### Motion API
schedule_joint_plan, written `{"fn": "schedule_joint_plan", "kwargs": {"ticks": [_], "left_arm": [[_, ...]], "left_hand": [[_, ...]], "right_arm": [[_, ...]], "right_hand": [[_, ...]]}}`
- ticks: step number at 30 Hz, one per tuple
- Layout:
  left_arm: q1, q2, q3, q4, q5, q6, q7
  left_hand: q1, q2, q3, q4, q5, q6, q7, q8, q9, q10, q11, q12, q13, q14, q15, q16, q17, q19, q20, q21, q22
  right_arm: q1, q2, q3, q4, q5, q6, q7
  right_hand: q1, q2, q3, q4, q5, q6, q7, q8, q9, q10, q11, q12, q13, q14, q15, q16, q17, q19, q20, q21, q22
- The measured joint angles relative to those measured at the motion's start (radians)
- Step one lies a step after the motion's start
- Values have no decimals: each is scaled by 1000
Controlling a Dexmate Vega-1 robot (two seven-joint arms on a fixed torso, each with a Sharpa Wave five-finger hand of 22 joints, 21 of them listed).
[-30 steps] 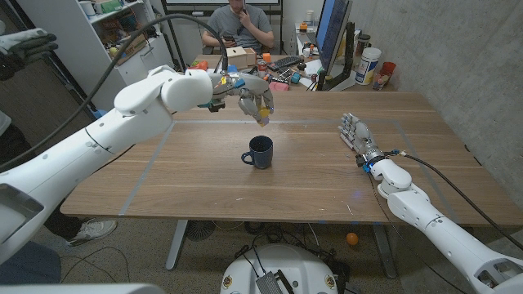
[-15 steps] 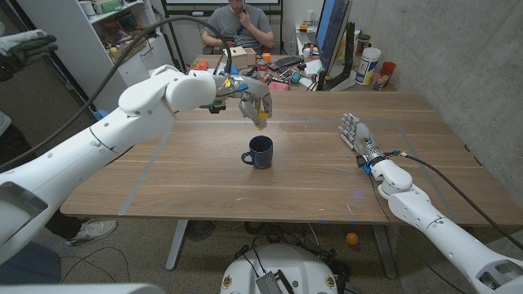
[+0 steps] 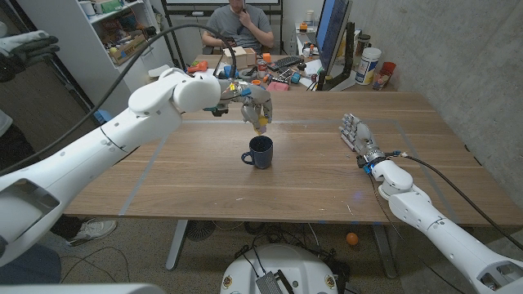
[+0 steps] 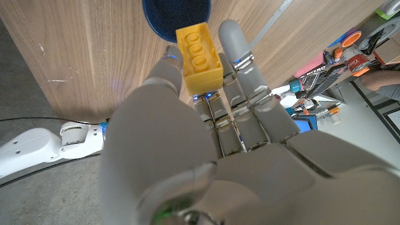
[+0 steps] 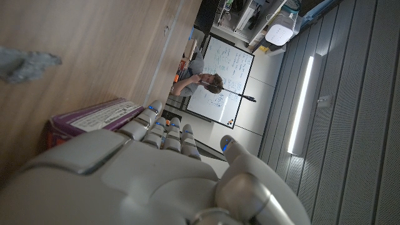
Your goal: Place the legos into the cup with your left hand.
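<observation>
Yellow is the one lego brick point(image 4: 199, 56) that I can count, and the left hand point(image 3: 255, 104) pinches it between the thumb and the other fingers point(image 4: 240, 53), with the studded face turned toward the wrist camera. The hand hangs in the air above the tabletop point(image 3: 163, 175), and the one dark blue cup point(image 3: 260, 152) stands just under and a little in front of the fingertips, so I judge the brick is held there to be let go into the open mouth. In the left wrist view the rim of the cup point(image 4: 177, 12) shows right past the brick, which suggests the drop is almost lined up. Farther to the right, well apart from the cup, the right hand point(image 3: 356, 132) waits at the tabletop on its edge with its fingers straight, side by side and holding nothing.
</observation>
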Motion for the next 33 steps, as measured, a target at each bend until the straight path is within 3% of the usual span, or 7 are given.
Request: {"fn": "schedule_joint_plan", "kwargs": {"ticks": [27, 30, 33], "left_arm": [[-35, -43, 58, 82, -5, -49, -47], [-37, -45, 63, 86, 1, -49, -52], [-41, -48, 71, 92, 14, -49, -57]], "left_hand": [[-4, 5, -8, 0, 0, 27, -6, -4, -1, 13, -5, -1, 4, 0, 0, -4, -5, 0, 0, 26, -2], [10, 21, -11, 1, -2, 31, -9, -4, -1, 22, -7, -4, 4, 0, 0, -4, -5, 0, 0, 33, -2], [8, 23, -14, 3, -3, 36, -11, -4, -1, 31, -10, -5, 4, 20, 1, -5, -7, -23, 23, 37, -2]], "right_arm": [[27, 16, -5, 48, 2, 0, 11], [31, 18, -6, 54, 2, 1, 13], [35, 21, -8, 63, 3, 2, 16]], "right_hand": [[0, 0, 0, 0, 0, 0, 0, 0, 0, 0, 0, 0, 0, 0, 0, 0, 0, 0, 0, 0, 0], [0, 0, 0, 0, 0, 0, 0, 0, 0, 0, 0, 0, 0, 0, 0, 0, 0, 0, 0, 0, 0], [0, 0, 0, 0, 0, 0, 0, 0, 0, 0, 0, 0, 0, 0, 0, 0, 0, 0, 0, 0, 0]]}}
